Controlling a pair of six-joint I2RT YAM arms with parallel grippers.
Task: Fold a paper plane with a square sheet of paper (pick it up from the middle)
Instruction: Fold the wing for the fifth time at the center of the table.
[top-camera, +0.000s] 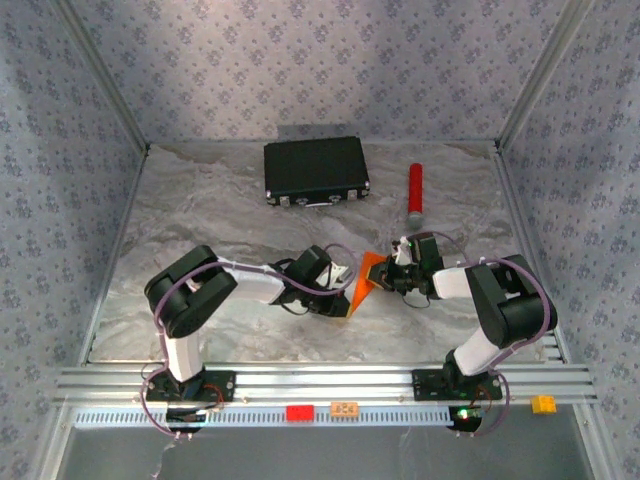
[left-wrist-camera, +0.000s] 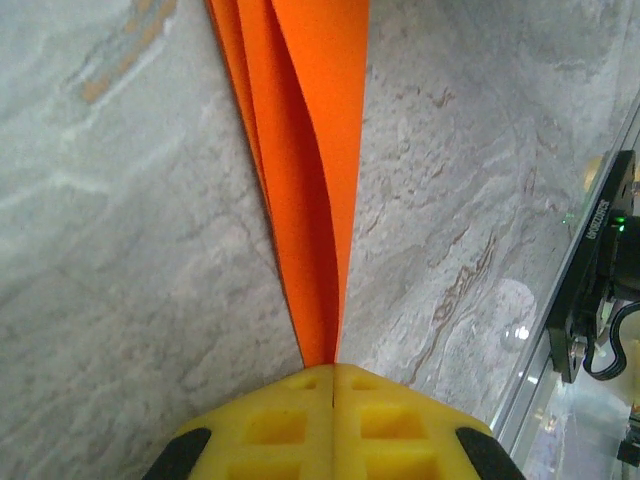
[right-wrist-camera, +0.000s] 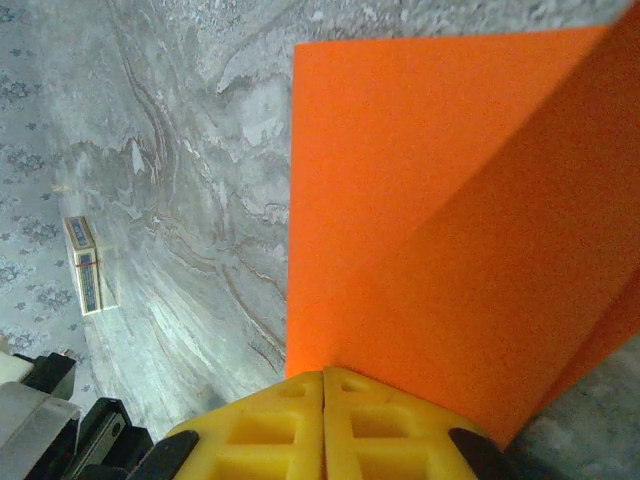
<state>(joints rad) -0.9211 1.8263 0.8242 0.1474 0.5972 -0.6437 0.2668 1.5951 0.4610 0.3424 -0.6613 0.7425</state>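
Note:
The square sheet of paper (top-camera: 366, 277) is bright orange, folded and creased, and held just above the marbled table between both grippers. My left gripper (top-camera: 346, 287) grips its lower left end. In the left wrist view the folded layers (left-wrist-camera: 310, 180) run up and away from the shut yellow fingertips (left-wrist-camera: 332, 368). My right gripper (top-camera: 388, 274) holds the right side. In the right wrist view a broad flat face of the paper (right-wrist-camera: 440, 200), with a diagonal crease, rises from its shut jaws (right-wrist-camera: 323, 373).
A black case (top-camera: 315, 170) lies at the back of the table, and a red cylinder (top-camera: 414, 190) lies to its right. A small white and blue box (right-wrist-camera: 88, 265) sits near the wall. Small red (top-camera: 299, 411), orange (top-camera: 345, 408) and yellow (top-camera: 543, 403) blocks rest on the front rail.

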